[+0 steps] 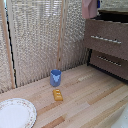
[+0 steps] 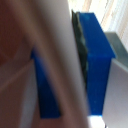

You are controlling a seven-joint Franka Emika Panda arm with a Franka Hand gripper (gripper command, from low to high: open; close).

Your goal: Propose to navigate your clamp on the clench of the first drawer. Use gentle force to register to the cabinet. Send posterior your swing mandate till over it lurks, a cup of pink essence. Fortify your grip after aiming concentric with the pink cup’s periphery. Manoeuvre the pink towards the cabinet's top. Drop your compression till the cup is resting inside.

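The pink cup [image 1: 89,8] hangs at the top edge of the exterior view, just above the near top corner of the dark brown cabinet [image 1: 107,42]. My clamp [image 1: 96,4] is mostly cut off by the frame; only a bit of blue fingertip shows beside the cup. In the wrist view the blurred pink cup wall [image 2: 50,45] fills the space between the two blue fingertips [image 2: 95,60], so the clamp [image 2: 67,70] is shut on it. The cabinet's top drawer looks pulled out, with a dark gap [image 1: 112,16] above its front.
A blue cup [image 1: 55,77] and a small yellow block [image 1: 58,94] stand on the wooden floor. A white patterned plate [image 1: 15,114] lies at the exterior view's lower left. A pale reed screen [image 1: 37,35] stands behind.
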